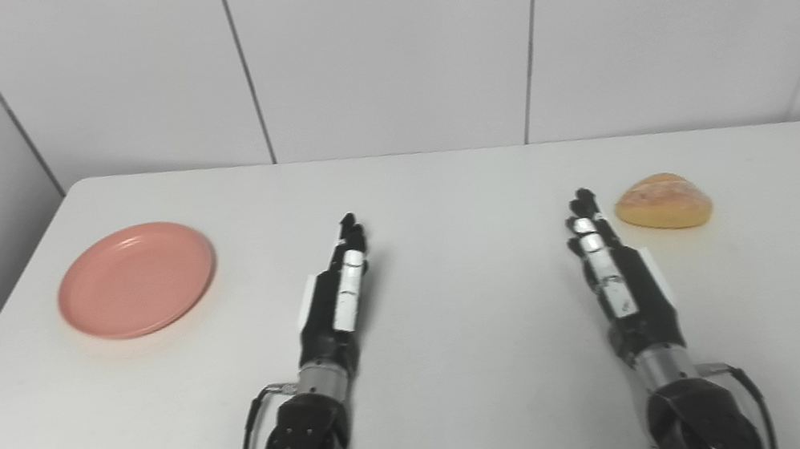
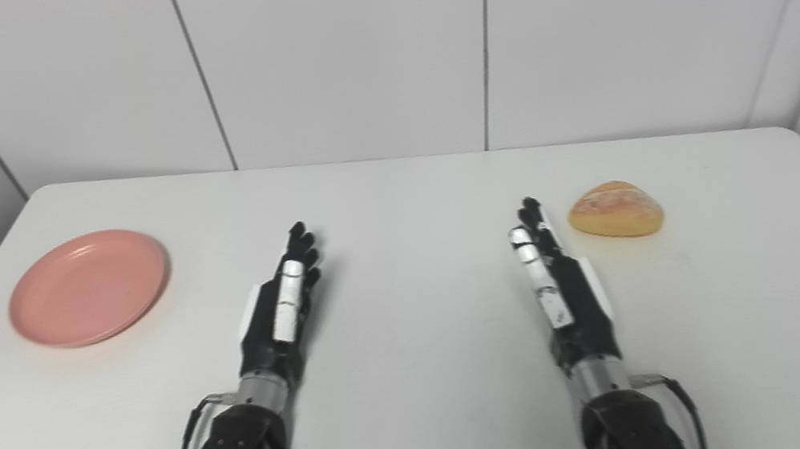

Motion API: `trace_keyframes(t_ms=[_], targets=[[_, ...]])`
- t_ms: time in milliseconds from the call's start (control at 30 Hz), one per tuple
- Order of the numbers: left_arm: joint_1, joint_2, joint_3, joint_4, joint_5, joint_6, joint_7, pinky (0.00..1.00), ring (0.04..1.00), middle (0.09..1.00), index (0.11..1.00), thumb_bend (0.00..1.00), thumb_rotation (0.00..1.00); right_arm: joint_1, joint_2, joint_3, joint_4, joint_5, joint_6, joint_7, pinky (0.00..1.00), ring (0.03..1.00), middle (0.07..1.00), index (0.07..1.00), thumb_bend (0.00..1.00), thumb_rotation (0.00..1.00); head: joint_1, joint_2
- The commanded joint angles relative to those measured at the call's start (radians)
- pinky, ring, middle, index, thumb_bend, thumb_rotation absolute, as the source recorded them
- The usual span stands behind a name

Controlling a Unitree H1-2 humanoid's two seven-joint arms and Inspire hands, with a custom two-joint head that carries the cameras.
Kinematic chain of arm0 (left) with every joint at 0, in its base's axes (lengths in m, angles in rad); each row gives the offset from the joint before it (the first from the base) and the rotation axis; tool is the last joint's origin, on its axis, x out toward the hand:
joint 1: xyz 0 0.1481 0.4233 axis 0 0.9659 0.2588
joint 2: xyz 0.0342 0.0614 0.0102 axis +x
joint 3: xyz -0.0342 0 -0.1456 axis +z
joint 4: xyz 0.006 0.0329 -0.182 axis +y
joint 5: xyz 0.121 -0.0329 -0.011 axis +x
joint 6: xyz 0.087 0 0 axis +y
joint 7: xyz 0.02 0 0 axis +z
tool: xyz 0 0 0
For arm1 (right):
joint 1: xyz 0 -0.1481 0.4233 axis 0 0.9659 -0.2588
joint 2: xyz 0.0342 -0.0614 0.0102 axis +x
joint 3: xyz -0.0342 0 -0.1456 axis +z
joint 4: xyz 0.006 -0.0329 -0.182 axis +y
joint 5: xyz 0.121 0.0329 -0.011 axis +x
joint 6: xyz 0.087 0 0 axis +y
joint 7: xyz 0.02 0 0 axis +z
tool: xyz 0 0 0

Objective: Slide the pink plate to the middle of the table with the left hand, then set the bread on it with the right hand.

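A round pink plate lies empty on the left side of the white table. A golden bread roll rests on the right side. My left hand is stretched flat over the table's middle, well to the right of the plate, fingers straight and holding nothing. My right hand is likewise extended and open, its fingertips just left of the bread and not touching it.
White wall panels stand right behind the table's far edge and along both sides. The table's left edge runs close to the plate. Nothing else lies on the table.
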Motion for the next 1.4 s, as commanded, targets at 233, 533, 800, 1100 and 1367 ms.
trace_keyframes(t_ms=[233, 533, 800, 1100, 1367], targets=[[-0.049, -0.059, -0.041, 0.095, 0.082, -0.100, 0.068, 1.00, 1.000, 1.000, 1.000, 0.70, 1.00, -0.026, -0.070, -0.034, 0.068, 0.044, -0.127, 0.071, 1.00, 1.000, 1.000, 1.000, 0.60, 0.93, 0.114, -0.054], [-0.058, -0.071, -0.036, 0.140, 0.074, -0.126, 0.066, 1.00, 1.000, 1.000, 1.000, 0.71, 1.00, -0.029, -0.079, -0.046, 0.116, 0.051, -0.174, 0.078, 1.00, 1.000, 1.000, 1.000, 0.60, 0.92, 0.121, -0.098], [-0.058, -0.070, -0.036, 0.158, 0.067, -0.149, 0.063, 1.00, 1.000, 1.000, 1.000, 0.70, 1.00, -0.030, -0.075, -0.053, 0.139, 0.070, -0.191, 0.095, 1.00, 1.000, 1.000, 1.000, 0.60, 0.90, 0.107, -0.123], [-0.063, -0.053, -0.032, 0.147, 0.087, -0.164, 0.088, 1.00, 1.000, 1.000, 1.000, 0.68, 1.00, -0.022, -0.070, -0.042, 0.121, 0.049, -0.187, 0.088, 1.00, 1.000, 1.000, 1.000, 0.58, 0.92, 0.093, -0.129], [-0.081, -0.061, 0.020, 0.113, 0.013, -0.173, 0.085, 1.00, 1.000, 1.000, 1.000, 0.67, 1.00, -0.015, -0.062, -0.039, 0.105, 0.047, -0.182, 0.086, 1.00, 1.000, 1.000, 1.000, 0.59, 0.90, 0.088, -0.136]])
